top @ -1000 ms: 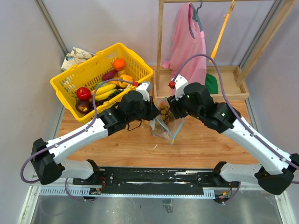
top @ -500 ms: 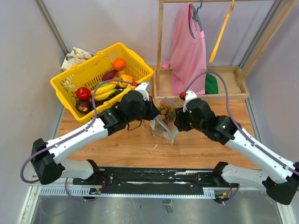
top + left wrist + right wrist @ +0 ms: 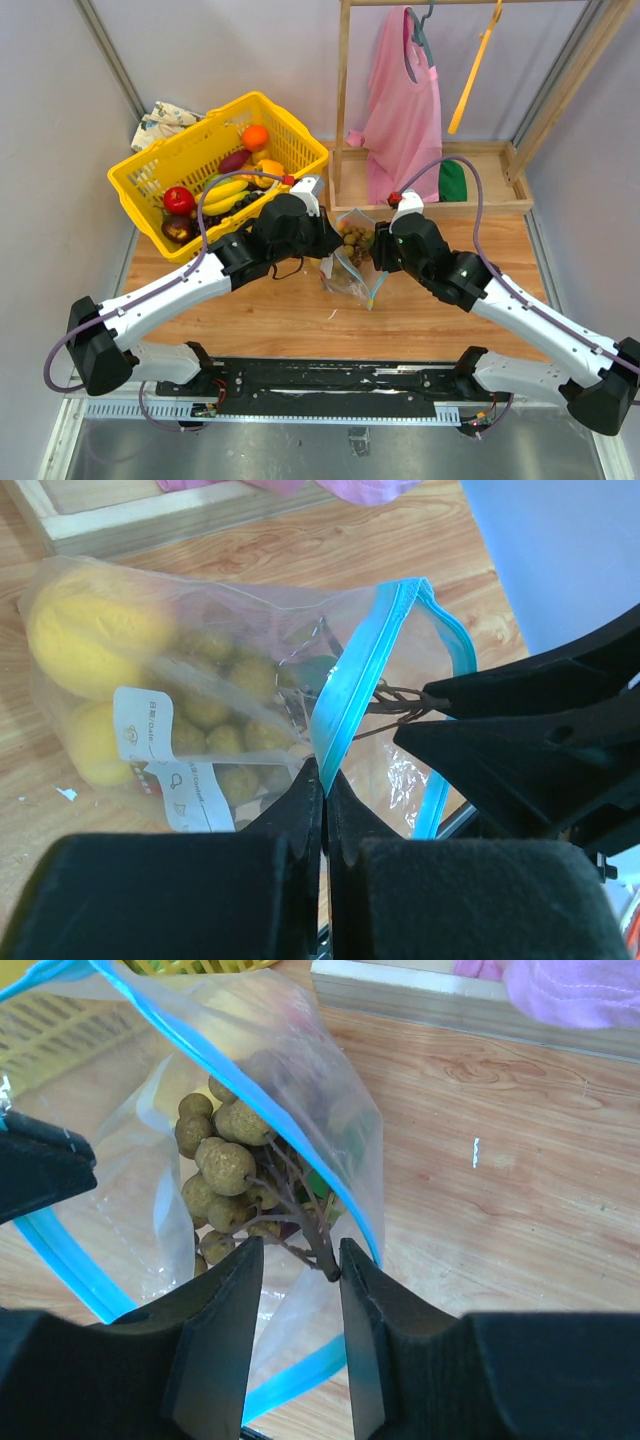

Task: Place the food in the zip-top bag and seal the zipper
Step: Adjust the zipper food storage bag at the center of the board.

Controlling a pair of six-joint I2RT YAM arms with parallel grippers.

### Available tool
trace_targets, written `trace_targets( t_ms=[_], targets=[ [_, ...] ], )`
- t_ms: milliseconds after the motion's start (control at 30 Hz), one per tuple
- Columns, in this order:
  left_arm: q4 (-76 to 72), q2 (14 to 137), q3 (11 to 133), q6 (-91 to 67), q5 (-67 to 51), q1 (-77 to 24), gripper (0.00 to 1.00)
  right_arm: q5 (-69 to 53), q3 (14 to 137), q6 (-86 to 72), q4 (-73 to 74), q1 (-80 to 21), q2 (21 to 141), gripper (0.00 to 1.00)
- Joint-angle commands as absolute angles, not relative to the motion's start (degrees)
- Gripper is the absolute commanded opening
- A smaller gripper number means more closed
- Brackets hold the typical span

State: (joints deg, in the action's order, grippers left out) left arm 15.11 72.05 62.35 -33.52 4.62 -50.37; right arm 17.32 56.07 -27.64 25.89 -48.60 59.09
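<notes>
The clear zip-top bag [image 3: 350, 270] stands open on the wooden table between my two grippers. My left gripper [image 3: 325, 780] is shut on its blue-green zipper [image 3: 355, 670] strip and holds one side of the mouth up. Yellow round fruits [image 3: 70, 630] and a white label [image 3: 150, 730] show through the plastic. My right gripper [image 3: 300, 1260] is open at the bag's mouth. The brownish grape cluster [image 3: 225, 1160] hangs inside the mouth, its stem between the open jaws and touching the right finger. In the top view the cluster [image 3: 352, 238] lies between the left gripper [image 3: 330, 243] and the right gripper [image 3: 378, 245].
A yellow basket [image 3: 205, 120] with several more toy fruits stands at the back left. A wooden rack base [image 3: 480, 190] with a pink garment [image 3: 400, 100] hanging over it stands close behind the bag. Bare wooden table [image 3: 440, 320] lies in front.
The right arm has lowered, its gripper still at the bag's mouth. The left arm and the bag have stayed in place.
</notes>
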Motion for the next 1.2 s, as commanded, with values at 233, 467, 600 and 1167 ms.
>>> trace_targets(
  t_ms=[233,467,600,1167],
  targets=[
    [12.89,71.41,63.5,-34.01,2.58,-50.23,0.0,18.51,53.52,-26.76,14.9,-47.85,60.61,0.19],
    [12.16,71.46,63.16,-34.25,2.11,-50.19,0.0,16.72,52.56,-25.94,8.76,-47.81,62.45,0.11],
    [12.13,71.63,63.25,-34.19,2.02,-50.19,0.0,16.23,52.44,-23.83,5.7,-47.81,62.89,0.02],
    [13.95,71.45,64.33,-33.02,4.14,-50.01,0.0,6.72,78.7,-11.49,42.17,-46.14,72.13,0.01]
  ],
)
